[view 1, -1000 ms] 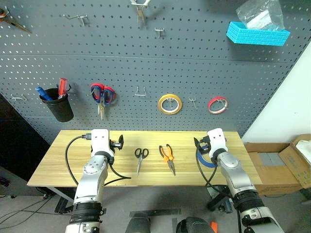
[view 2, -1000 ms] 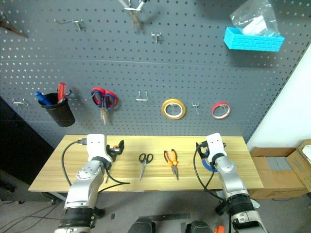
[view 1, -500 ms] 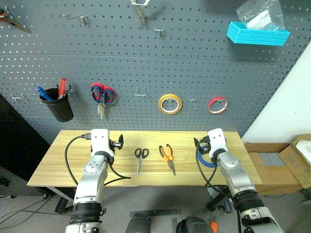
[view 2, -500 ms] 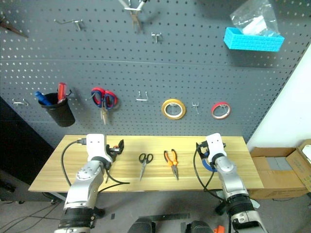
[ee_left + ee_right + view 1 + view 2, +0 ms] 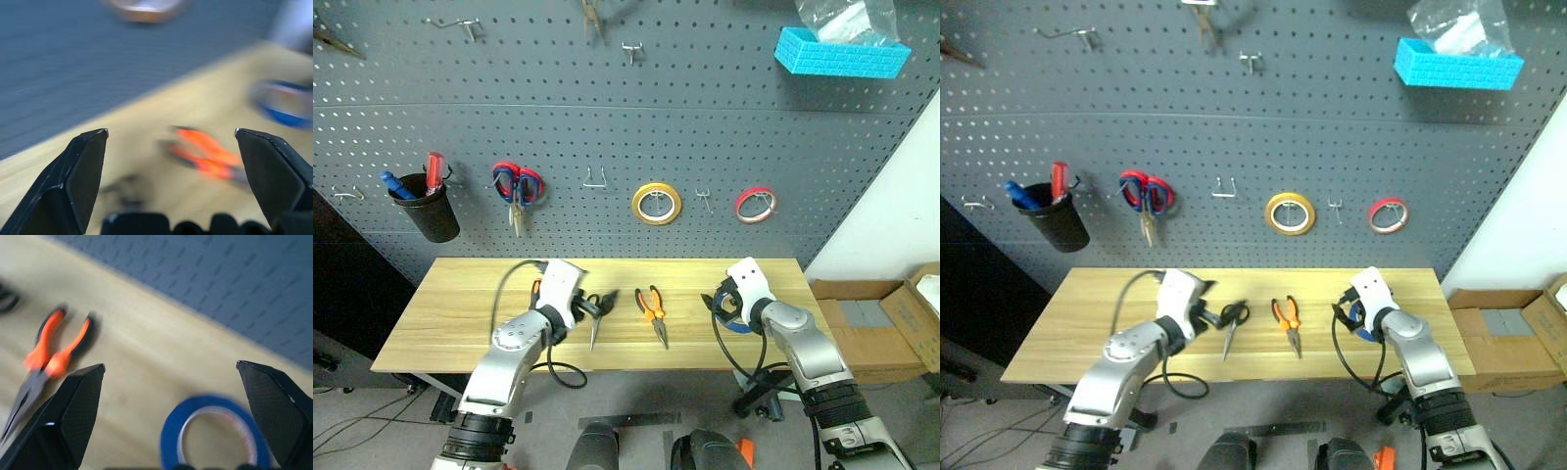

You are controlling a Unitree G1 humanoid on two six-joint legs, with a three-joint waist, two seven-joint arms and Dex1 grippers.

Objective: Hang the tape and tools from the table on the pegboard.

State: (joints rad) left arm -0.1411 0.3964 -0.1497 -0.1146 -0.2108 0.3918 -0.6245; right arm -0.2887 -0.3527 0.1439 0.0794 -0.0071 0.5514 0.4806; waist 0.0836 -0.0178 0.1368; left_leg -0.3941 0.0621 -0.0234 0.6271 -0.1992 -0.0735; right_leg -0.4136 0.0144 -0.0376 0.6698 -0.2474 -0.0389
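silver arms, white wrists (black cables)

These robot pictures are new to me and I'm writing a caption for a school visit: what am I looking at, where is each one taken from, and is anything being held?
It is a two-armed robot facing a wooden table and a grey pegboard. The two wide pictures come from cameras in its head, looking down over its arms. The two close ones come from cameras on its wrists, looking out between each hand's black fingers.

On the table lie black-handled scissors, orange-handled pliers and a blue roll of tape.

The left hand is by the scissors, the right hand over the tape. Both are open and hold nothing.
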